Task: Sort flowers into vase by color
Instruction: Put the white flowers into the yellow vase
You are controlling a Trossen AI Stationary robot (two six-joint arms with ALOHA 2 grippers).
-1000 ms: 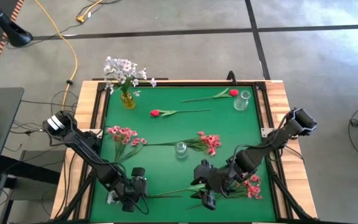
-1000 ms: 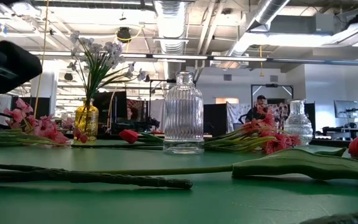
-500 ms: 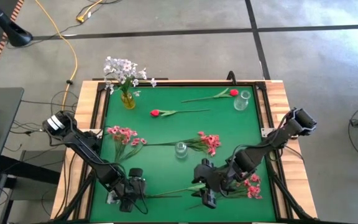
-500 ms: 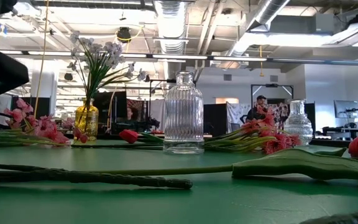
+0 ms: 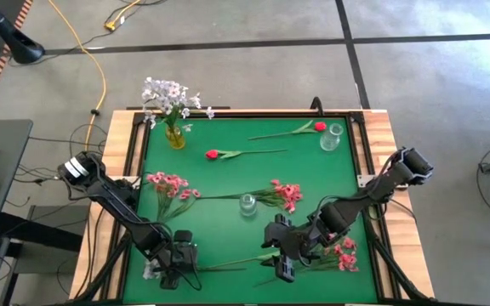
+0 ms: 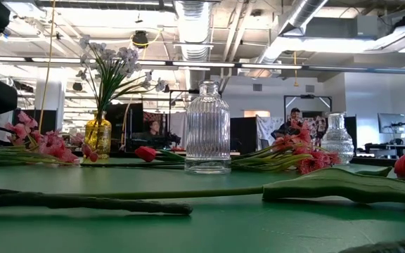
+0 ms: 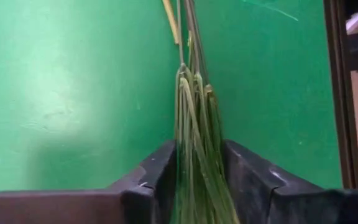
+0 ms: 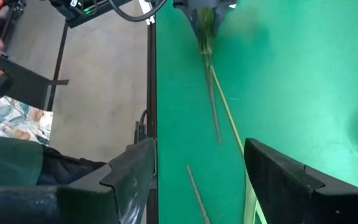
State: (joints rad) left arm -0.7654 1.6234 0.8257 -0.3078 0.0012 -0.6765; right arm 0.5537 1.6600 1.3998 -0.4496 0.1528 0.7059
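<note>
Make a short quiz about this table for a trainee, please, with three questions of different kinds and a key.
1. True or false: the yellow vase already holds the whitish flowers.
2. How many clear vases stand on the green mat? A) one B) two C) three
3. Fill in: the left gripper has a bundle of green ____ between its fingers.

Key
1. True. The other flowers, such as the pink spray and the red bud, lie flat on the mat.
2. B: one vase near the middle, one vase at the far right corner.
3. Stems. The right gripper is open over the mat nearby.
</note>
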